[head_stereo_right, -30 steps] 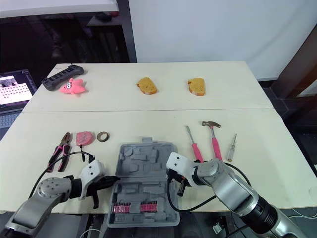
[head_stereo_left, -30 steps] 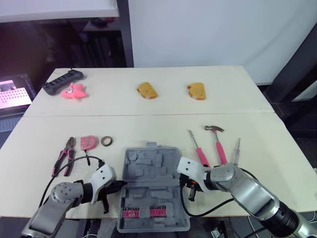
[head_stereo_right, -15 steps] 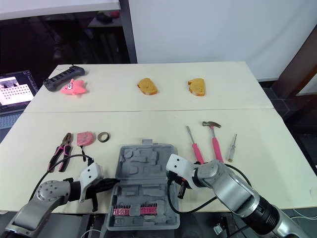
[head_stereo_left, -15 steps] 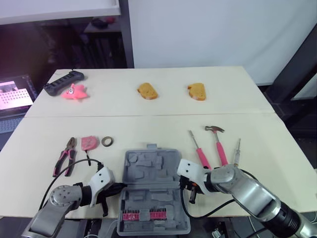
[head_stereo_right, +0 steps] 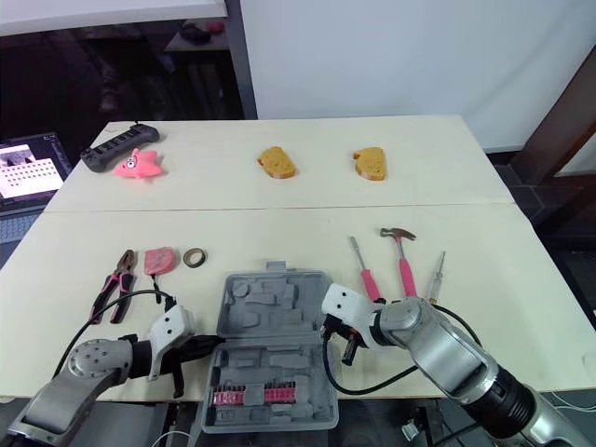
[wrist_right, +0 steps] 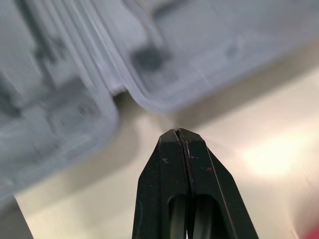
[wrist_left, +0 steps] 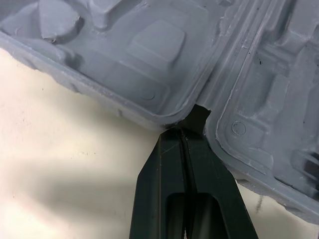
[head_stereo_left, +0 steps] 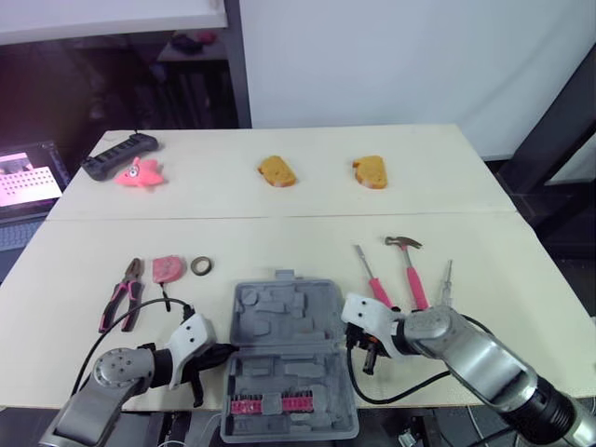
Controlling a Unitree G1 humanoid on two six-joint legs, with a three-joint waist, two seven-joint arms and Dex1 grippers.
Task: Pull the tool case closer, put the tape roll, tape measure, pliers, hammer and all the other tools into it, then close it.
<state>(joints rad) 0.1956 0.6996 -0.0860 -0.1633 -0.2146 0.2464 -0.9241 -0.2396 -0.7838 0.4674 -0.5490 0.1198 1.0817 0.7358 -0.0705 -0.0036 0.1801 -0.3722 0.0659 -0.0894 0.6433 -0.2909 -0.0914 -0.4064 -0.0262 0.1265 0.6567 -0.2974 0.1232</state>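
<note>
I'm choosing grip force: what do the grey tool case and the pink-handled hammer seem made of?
The open grey tool case looks like matt moulded plastic, judging by its formed recesses and dull sheen. The pink-handled hammer seems to have a dark metal head; its grip is probably plastic or rubber.

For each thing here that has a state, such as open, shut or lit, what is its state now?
tool case: open, laid flat
left gripper: shut, tip at the case's hinge
right gripper: shut, just clear of the case
pliers: on the table, outside the case
hammer: on the table, outside the case
tape roll: lying flat, outside the case
laptop screen: lit
</note>
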